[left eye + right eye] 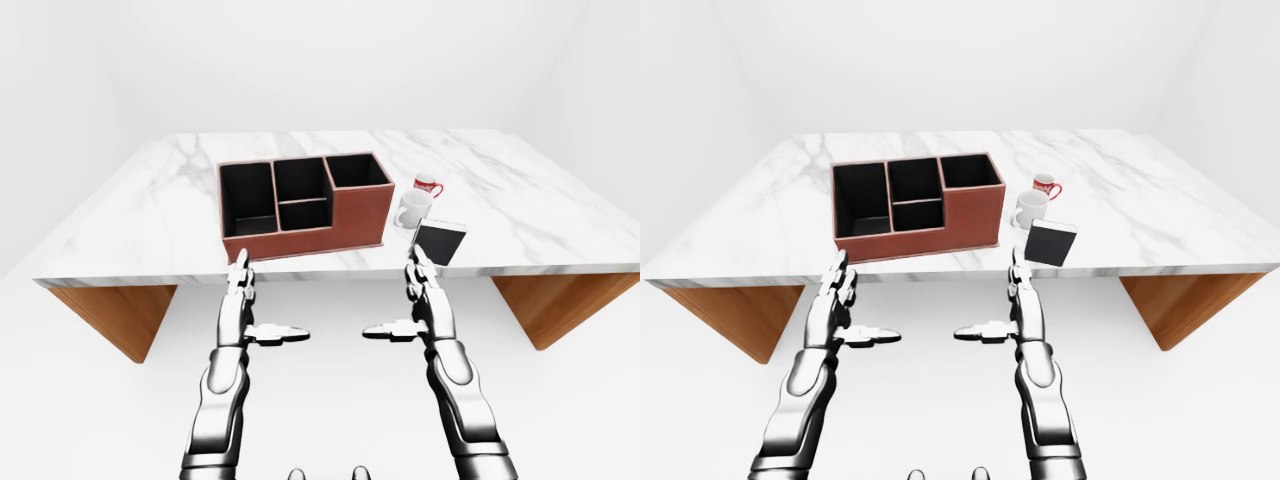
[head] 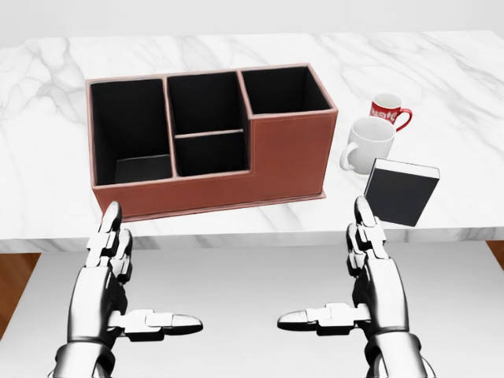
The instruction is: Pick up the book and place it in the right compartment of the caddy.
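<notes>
I see both hands spread — left hand, right hand — short of the table edge; dark book upright beside it.

You see a table with a white marble top with grey veins and brown wooden legs. The caddy is reddish-brown outside, black inside. The book has a black cover and white page edges. One mug is white, the other mug red with a white pattern.

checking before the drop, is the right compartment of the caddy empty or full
Empty as far as shows: the right compartment of the caddy shows only dark inner walls, though its floor is hidden. The book stands outside on the table.
</notes>
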Robot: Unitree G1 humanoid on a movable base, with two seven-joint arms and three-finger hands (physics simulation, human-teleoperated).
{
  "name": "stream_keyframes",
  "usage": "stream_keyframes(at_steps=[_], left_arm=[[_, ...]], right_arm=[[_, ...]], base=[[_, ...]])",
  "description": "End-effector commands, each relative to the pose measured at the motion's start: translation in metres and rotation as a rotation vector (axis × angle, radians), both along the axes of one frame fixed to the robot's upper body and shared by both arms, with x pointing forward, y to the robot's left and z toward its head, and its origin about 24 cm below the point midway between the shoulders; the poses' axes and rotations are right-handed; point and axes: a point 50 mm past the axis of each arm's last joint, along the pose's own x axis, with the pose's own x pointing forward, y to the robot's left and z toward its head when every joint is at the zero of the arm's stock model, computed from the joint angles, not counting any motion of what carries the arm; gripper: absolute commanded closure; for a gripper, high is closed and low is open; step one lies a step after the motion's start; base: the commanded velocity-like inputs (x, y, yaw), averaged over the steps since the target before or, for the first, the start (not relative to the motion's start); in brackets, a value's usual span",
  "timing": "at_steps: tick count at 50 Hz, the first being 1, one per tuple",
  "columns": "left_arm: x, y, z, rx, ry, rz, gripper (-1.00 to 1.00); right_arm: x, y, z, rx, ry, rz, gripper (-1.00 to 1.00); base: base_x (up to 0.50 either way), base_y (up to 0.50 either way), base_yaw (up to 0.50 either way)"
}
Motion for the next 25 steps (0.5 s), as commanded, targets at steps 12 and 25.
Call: stream_keyframes(at_steps=[12, 25], left_arm=[[-0.002, 0.017, 0.012, 0.018, -0.03, 0.01, -1.0], [-0.013, 0.058, 0.072, -0.016, -0.253, 0.119, -1.0]], right_arm=[[-0.01, -0.015, 0.013, -0.027, -0.023, -0.018, -1.0], [-0.068, -0.061, 0.092, -0.148, -0.322, -0.191, -1.0]], base=[[0.0, 0.0, 0.0], [0.0, 0.0, 0.0]])
